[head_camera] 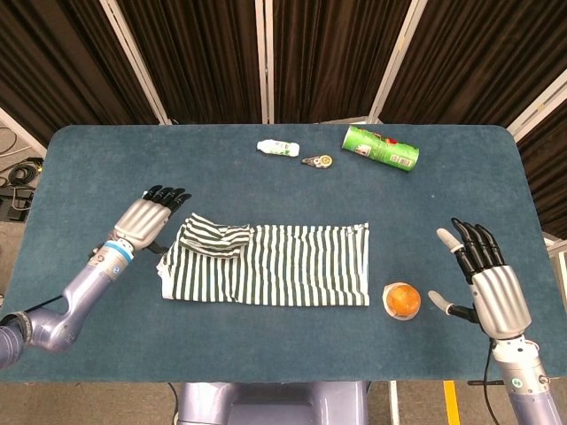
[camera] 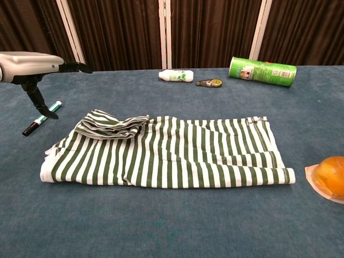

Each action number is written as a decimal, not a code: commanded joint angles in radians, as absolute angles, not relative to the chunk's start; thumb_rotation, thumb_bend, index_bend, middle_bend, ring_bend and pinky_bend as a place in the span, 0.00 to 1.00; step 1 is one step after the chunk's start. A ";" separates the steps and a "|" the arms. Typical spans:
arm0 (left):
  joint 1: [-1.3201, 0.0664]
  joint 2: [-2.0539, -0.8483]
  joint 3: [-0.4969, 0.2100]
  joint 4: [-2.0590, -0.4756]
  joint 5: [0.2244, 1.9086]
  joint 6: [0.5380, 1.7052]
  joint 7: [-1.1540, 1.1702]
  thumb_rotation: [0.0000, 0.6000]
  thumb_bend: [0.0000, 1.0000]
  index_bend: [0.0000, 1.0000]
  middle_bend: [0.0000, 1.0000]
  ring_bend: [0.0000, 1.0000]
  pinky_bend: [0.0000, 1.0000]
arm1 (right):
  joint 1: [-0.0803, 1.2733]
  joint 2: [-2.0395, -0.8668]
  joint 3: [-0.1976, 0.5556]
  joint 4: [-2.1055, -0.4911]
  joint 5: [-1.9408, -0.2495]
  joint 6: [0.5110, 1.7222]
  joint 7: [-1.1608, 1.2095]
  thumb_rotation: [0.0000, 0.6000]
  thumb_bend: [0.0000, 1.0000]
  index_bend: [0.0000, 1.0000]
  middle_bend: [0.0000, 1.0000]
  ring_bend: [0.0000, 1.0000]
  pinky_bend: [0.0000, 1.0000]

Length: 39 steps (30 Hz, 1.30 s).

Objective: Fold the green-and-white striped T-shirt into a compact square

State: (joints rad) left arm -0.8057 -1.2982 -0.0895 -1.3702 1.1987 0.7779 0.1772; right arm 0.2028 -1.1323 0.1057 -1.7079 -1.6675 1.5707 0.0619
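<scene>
The striped T-shirt lies flat near the middle of the blue tabletop, folded into a long band. Its long axis runs left to right, along the near edge of the tabletop. At its left end a small part is folded over and lies bunched on top of the shirt; the right end is straight and flat.

The left robot hand is just to the left of the shirt, apart from it, with fingers stretched out and holding nothing. In the chest view this hand is above the tabletop, with the thumb pointing down. A green marker lies to the left of the shirt, under that hand.

The right robot hand is well to the right of the shirt, open with fingers spread, empty. Between it and the shirt, just beside the shirt's right end, is an orange fruit cup.

Behind the shirt, well apart from it, lie a white bottle, a small tape roller and a green can on its side.
</scene>
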 commanded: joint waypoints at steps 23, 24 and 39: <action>-0.844 -1.703 0.195 -0.499 1.789 1.006 -0.348 1.00 0.00 0.09 0.00 0.00 0.00 | 0.200 -1.148 0.111 -1.704 -1.654 1.566 0.013 1.00 0.03 0.16 0.02 0.00 0.00; -0.844 -1.710 0.197 -0.491 1.790 1.007 -0.353 1.00 0.00 0.11 0.00 0.00 0.00 | 0.200 -1.148 0.111 -1.704 -1.653 1.566 0.014 1.00 0.03 0.16 0.02 0.00 0.00; -0.818 -1.747 0.219 -0.398 1.802 1.063 -0.407 1.00 0.00 0.26 0.00 0.00 0.00 | 0.197 -1.144 0.112 -1.707 -1.655 1.571 0.015 1.00 0.03 0.16 0.02 0.00 0.00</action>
State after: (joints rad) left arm -0.8197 -1.7453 0.2166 -0.4009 1.8013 1.0624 -0.4047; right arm 0.1966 -1.1441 0.1123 -1.7069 -1.6549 1.5708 0.0152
